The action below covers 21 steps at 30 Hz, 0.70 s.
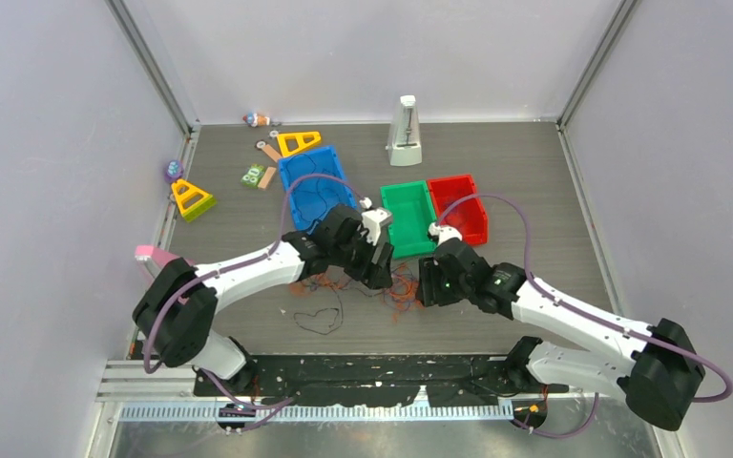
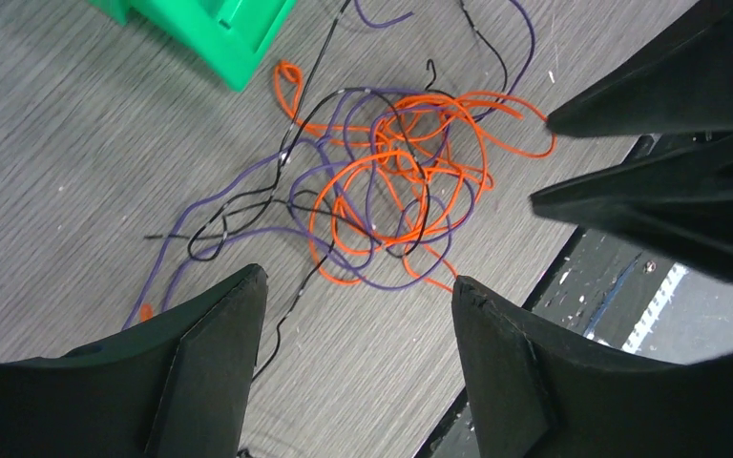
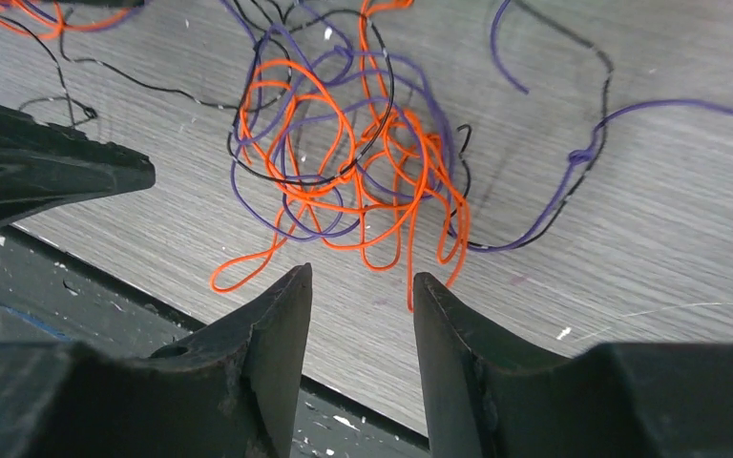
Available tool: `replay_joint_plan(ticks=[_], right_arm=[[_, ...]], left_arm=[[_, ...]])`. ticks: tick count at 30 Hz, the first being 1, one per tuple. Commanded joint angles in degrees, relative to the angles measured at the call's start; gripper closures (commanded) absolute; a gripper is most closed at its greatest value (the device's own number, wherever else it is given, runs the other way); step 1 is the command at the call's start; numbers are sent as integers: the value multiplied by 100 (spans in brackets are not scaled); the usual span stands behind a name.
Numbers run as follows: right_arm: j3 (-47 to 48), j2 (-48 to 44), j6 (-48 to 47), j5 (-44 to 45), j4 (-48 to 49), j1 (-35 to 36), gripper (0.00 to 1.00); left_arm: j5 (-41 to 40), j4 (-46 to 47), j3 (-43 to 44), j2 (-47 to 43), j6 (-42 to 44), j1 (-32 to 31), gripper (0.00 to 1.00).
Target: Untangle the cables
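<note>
Overhead, left claw and right claw gape above tangled cables.

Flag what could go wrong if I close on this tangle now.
The orange, purple and black cables are interwoven in one clump; either open gripper may pinch several strands and tighten it.
The left gripper and right gripper flank the same clump closely, so they could collide.
The clump lies near the edge of the table; a pull could drag strands off.
</note>
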Motion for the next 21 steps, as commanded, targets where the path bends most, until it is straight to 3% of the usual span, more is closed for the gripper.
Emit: replay_joint_plan(ticks=[1,8,16,19,20,21], right_arm=[[-357,192,355,-575,892,12,51],[-599,810,564,-654,1497,21,51],[-878,1279,754,151,2102,20,52],[-864,1383,661,234,2140,19,62],[-855,1411,634,224,2114,25,68],[-816,1416,569,215,2079,27,80]], left_arm=[[319,367,359,282,109,-49,29],[428,324,505,722,144,-50,30],[351,88,719,1118,187,-49,35],[351,50,782,1245,179,-49,37],[358,45,803,1268,169,-49,38],[368,54,814,1297,154,-49,39]])
